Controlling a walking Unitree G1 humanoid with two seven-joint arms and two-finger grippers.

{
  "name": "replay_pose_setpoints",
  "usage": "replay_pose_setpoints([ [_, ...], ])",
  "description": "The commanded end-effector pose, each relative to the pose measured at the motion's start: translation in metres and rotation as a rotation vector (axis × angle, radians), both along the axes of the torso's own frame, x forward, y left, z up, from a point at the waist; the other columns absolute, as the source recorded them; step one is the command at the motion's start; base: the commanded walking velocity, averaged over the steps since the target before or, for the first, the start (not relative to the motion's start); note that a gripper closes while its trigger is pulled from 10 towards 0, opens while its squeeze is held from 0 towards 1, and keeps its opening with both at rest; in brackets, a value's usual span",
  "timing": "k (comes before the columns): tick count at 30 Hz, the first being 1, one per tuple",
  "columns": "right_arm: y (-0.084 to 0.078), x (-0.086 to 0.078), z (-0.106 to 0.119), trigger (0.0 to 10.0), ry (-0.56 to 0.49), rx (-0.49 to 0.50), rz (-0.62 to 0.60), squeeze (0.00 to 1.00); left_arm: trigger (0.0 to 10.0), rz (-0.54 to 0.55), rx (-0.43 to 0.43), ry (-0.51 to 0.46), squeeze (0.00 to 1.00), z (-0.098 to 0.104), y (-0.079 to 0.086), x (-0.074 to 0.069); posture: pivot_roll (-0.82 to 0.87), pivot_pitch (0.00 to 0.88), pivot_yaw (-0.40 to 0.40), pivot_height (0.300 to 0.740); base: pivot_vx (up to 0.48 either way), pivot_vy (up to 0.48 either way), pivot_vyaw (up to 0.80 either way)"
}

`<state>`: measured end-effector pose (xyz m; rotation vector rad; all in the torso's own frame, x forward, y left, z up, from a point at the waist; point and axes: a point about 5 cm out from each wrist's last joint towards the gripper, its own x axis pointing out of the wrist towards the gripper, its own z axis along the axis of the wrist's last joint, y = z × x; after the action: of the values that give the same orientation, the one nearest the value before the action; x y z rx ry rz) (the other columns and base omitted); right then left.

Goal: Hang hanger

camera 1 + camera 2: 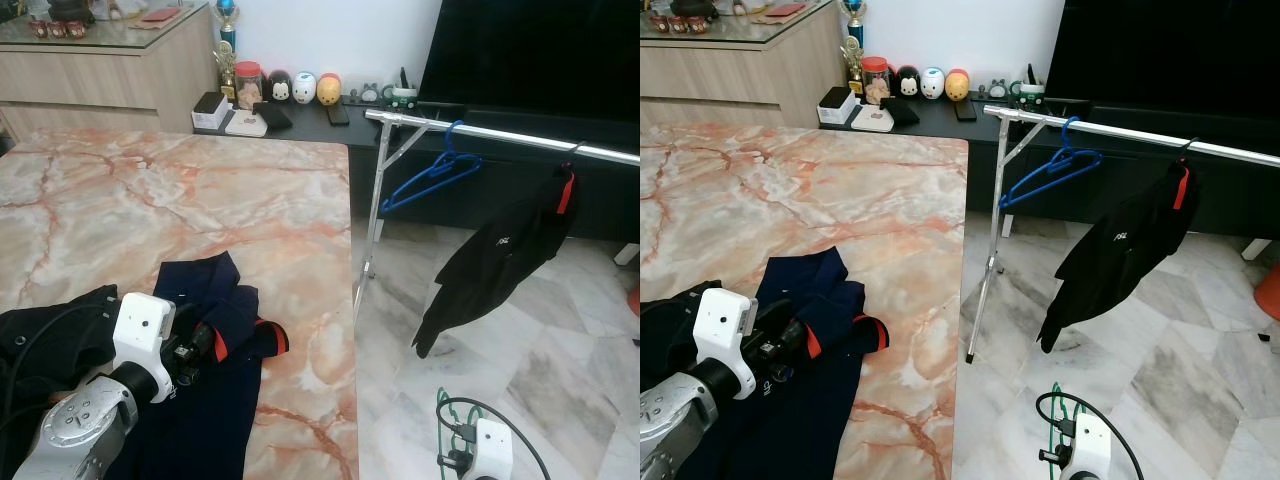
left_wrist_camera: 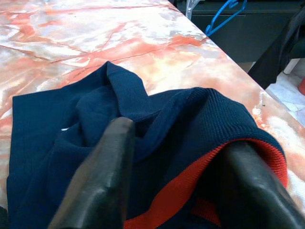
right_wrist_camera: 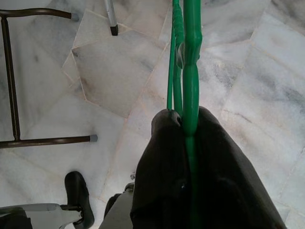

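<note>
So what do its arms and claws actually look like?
The left arm is silver metal with a round bolted joint, ending in a white boxy wrist block with a small hole in its face and black cables alongside. The left claw has two thick, long, glossy black fingers. The right arm also has a white wrist block with black cable; the right claw is black too.

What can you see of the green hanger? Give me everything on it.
The green hanger is thin, glossy and plastic-looking, with slim strands running side by side. The right gripper is shut on it, its black fingers pinching one strand. It is held low over the pale marble floor. From the head camera a curved green piece shows just above the wrist. It is not on the silver rail. Its full shape is hidden.
</note>
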<state>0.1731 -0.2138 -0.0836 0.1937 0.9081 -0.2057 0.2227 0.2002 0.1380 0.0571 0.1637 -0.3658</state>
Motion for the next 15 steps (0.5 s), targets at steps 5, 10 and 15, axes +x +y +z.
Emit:
replay_pose_setpoints([
  [5, -0.0035, 0.0001, 0.0006, 10.0, 0.002, -0.005, -0.01, 0.0, 10.0, 0.006, -0.011, -0.011, 1.0, 0.0007, -0.008, -0.004, 0.23, 0.0, -0.052, 0.74, 0.0, 0.0, 0.0],
  [10, -0.0047, 0.0001, 0.0009, 10.0, 0.002, -0.009, -0.006, 0.0, 10.0, 0.02, 0.014, -0.006, 1.0, -0.0015, -0.0081, -0.0054, 0.23, 0.0, -0.055, 0.74, 0.0, 0.0, 0.0],
  [15, -0.0048, 0.0, 0.0009, 10.0, 0.004, -0.008, 0.002, 0.0, 10.0, 0.023, 0.015, -0.01, 0.0, -0.0032, -0.0103, -0.0057, 0.23, 0.0, -0.056, 0.74, 0.0, 0.0, 0.0],
])
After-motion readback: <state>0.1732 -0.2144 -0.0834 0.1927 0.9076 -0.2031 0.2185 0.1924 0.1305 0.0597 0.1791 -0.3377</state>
